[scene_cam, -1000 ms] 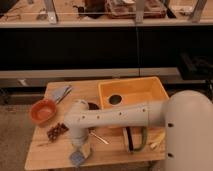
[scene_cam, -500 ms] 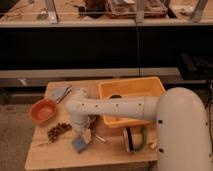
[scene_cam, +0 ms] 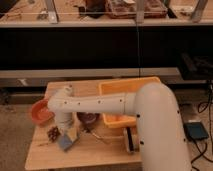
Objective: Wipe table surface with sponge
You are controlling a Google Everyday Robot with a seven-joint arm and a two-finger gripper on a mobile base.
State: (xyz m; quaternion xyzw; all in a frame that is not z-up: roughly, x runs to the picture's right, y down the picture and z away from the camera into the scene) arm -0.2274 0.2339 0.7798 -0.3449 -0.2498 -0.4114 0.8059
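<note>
A blue-grey sponge (scene_cam: 65, 142) lies on the wooden table (scene_cam: 100, 152) near its front left. My gripper (scene_cam: 70, 134) hangs from the white arm (scene_cam: 100, 104), which reaches in from the right. It points down and is shut on the sponge, holding it against the tabletop. The wrist hides the top of the sponge.
An orange bowl (scene_cam: 40, 112) sits at the table's left edge. A brown clump (scene_cam: 52, 132) lies just left of the sponge. A dark bowl (scene_cam: 88, 118) and a thin utensil (scene_cam: 96, 136) lie to its right. A yellow bin (scene_cam: 131, 95) fills the back right. A striped roll (scene_cam: 129, 139) stands at the front right.
The gripper and sponge have moved left and a little away from the front edge. The arm has swung further left across the table.
</note>
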